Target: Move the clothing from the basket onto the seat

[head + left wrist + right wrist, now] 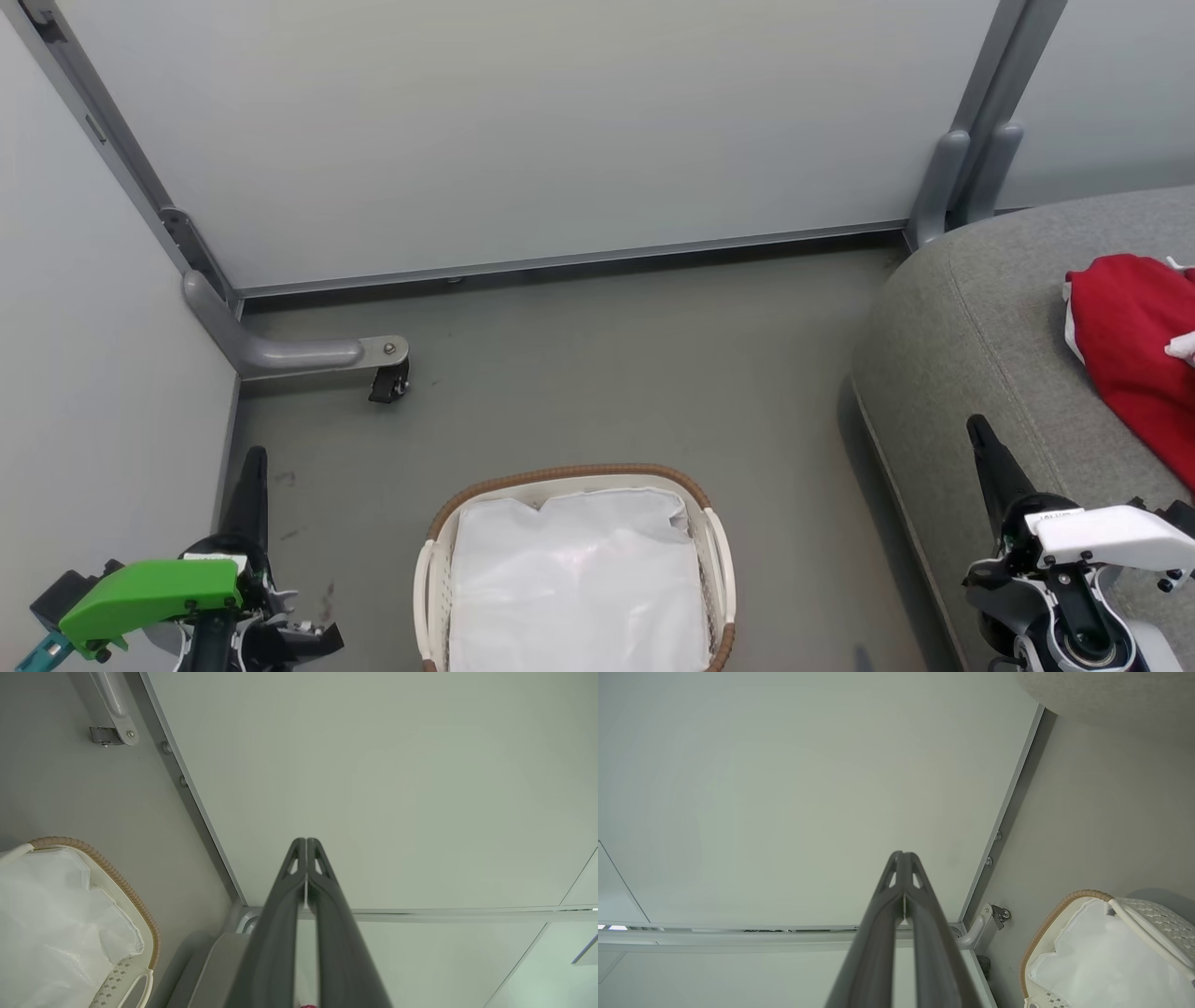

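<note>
The white basket with a brown woven rim stands on the floor at the bottom centre, holding a white liner sheet. Red clothing with a bit of white lies on the grey seat at the right edge. My left gripper is shut and empty at the lower left, left of the basket. My right gripper is shut and empty over the seat's front, left of the clothing. In the wrist views both grippers have their tips together and point at pale wall panels, with the basket to one side.
Pale partition walls close off the back and left. A grey metal foot with a caster juts out on the floor at the left. Another grey post stands at the back right by the seat. Grey floor lies between basket and wall.
</note>
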Motion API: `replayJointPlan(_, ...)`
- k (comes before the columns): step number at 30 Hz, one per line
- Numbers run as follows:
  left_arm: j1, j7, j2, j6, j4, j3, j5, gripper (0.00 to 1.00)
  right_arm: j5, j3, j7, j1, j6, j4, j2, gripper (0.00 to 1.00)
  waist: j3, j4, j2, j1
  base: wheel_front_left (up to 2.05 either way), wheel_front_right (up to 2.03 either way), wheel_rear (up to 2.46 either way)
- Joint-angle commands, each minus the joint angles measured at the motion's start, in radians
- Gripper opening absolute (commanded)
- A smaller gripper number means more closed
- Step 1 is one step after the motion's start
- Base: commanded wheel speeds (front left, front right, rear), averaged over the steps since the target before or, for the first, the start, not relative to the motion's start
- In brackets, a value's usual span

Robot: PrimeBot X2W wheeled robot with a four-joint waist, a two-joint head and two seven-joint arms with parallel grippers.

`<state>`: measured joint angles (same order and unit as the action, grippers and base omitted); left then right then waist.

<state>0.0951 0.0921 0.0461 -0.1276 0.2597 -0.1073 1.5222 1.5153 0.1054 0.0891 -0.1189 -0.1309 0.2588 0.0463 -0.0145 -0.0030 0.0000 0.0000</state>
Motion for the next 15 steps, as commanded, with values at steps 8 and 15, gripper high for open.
replayJointPlan(8, 0.021, 0.018, 0.007, -0.005, -0.014, -0.008, 0.066, 0.00, 0.071, 0.009, 0.020, 0.014, 0.000, -0.014, 0.007, 0.00, 0.007, 0.002, 0.0000, 0.0000, 0.00, 0.00, 0.00)
replayJointPlan(15, 0.021, 0.026, 0.007, -0.006, -0.016, -0.009, 0.092, 0.00, 0.099, 0.011, 0.028, 0.017, 0.000, -0.017, 0.007, 0.00, 0.011, 0.003, 0.0000, 0.0000, 0.00, 0.00, 0.00)
